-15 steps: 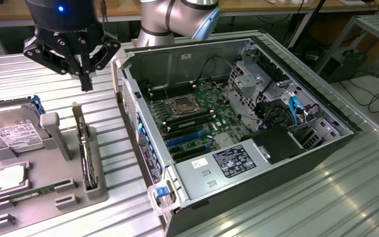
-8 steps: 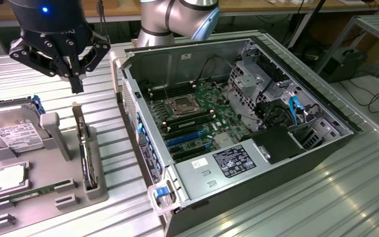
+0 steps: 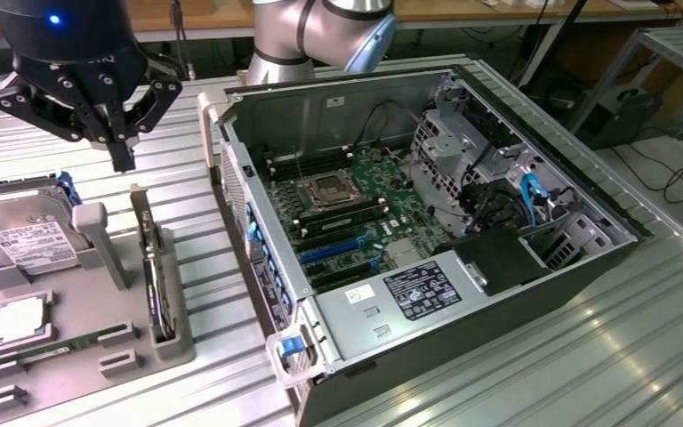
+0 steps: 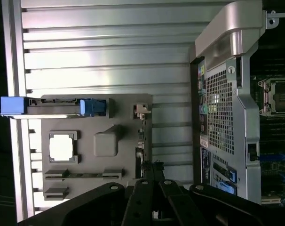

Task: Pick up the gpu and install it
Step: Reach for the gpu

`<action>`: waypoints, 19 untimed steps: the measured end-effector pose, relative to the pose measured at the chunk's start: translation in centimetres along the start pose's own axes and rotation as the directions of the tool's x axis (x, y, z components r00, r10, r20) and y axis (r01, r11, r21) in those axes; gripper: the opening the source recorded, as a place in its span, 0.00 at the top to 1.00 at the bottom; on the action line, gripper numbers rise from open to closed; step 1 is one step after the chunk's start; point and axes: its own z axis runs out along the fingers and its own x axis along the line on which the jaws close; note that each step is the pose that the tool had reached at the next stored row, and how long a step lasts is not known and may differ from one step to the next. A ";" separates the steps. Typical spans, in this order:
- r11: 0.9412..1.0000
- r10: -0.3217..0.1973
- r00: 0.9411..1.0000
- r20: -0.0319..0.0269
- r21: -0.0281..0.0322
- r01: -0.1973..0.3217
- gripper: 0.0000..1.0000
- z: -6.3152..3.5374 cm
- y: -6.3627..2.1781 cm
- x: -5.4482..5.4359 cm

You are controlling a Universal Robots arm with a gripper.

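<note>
The gpu [image 3: 148, 260], a thin dark card, stands on edge in a slot of the grey holder [image 3: 92, 267] at the exterior view's left. My gripper [image 3: 121, 163] hangs above the far end of the card, fingers shut together with nothing between them. In the wrist view the shut fingertips of the gripper [image 4: 152, 166] sit right over the gpu [image 4: 141, 141], seen edge-on, with its pale bracket end [image 4: 141, 111] beyond them. The open computer case [image 3: 555, 294] lies at the exterior view's right, its green motherboard [image 3: 359, 209] and blue card slots [image 3: 330, 253] exposed.
The holder also carries a silver hard drive [image 3: 28, 240] with blue rails, a square processor [image 3: 15, 320] and a green memory stick [image 3: 75, 345]. The case's rear wall [image 4: 222, 108] rises close beside the holder. Everything rests on a ribbed metal table [image 3: 603, 356].
</note>
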 end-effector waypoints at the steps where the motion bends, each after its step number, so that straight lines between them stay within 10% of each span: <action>1: 1.000 0.000 1.000 0.000 0.000 0.000 0.89 0.00 -0.03 0.2; 19: 1.000 -0.006 1.000 0.000 0.000 0.006 0.89 -0.05 -0.28 1.8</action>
